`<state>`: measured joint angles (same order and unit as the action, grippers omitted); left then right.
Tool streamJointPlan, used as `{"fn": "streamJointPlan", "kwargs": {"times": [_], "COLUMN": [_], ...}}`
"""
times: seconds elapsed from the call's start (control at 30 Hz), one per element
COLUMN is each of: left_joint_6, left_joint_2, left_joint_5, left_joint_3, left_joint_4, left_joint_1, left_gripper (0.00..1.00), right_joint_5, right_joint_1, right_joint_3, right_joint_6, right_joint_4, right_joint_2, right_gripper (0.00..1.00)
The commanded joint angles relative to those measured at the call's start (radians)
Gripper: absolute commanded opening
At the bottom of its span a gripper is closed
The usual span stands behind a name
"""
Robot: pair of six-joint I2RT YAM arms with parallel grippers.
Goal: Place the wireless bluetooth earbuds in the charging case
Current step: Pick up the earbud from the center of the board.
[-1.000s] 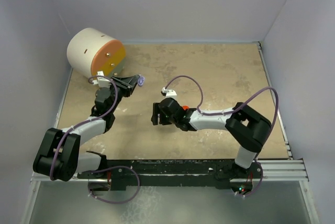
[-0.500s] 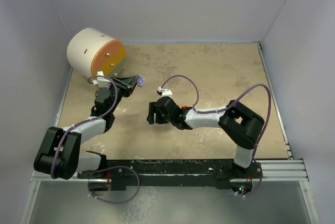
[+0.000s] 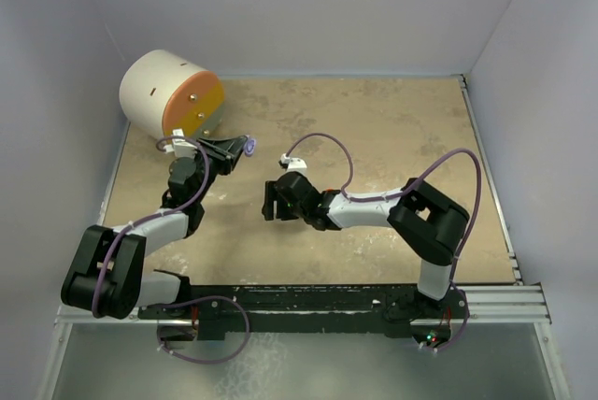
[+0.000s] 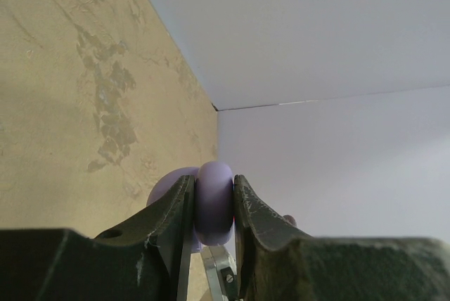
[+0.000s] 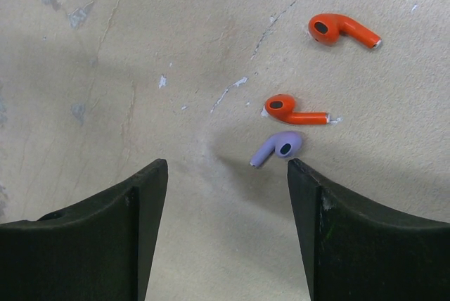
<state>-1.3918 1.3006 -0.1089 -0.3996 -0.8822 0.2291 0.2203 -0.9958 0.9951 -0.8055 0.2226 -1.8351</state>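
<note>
Though the right hand [image 3: 271, 202] hides them overhead, wrist view shows three earbuds [image 5: 292, 107].

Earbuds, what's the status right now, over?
Left gripper shut on lavender case. Right gripper open, close to lavender earbud. Two orange earbuds loose on table just beyond. Nothing blocking them.

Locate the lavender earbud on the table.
Right wrist view: the lavender earbud lies on the tabletop just below the nearer orange earbud, just ahead of the open right hand.
</note>
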Motion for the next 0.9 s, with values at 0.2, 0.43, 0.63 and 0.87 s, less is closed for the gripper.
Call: {"fn": "streamJointPlan", "kwargs": {"times": [0.2,0.43,0.63,0.87], "left_joint_6": [0.011,0.006,0.007,0.006], "left_joint_2": [0.01,0.019,0.021,0.022], "left_joint_5": [-0.017,-0.019,-0.022,-0.023], "left_joint_3": [0.003,0.005,0.005,0.007], "left_joint_4": [-0.076,-0.088,-0.089,-0.092], "left_joint_1": [-0.013,-0.014,-0.016,-0.021], "left_gripper": [0.0,0.0,0.0,0.0], "right_joint_5": [0.053,0.045,0.059,0.091], "right_joint_1": [0.023,0.022,0.021,0.021], "right_joint_3": [0.03,0.05,0.074,0.082], "right_joint_6": [0.003,0.016,0.034,0.047], "right_joint_4": [-0.054,-0.064,-0.084,-0.129], "right_joint_2": [-0.021,-0.059,-0.083,-0.096], "right_gripper": [0.72,0.68,0.67,0.65]}}
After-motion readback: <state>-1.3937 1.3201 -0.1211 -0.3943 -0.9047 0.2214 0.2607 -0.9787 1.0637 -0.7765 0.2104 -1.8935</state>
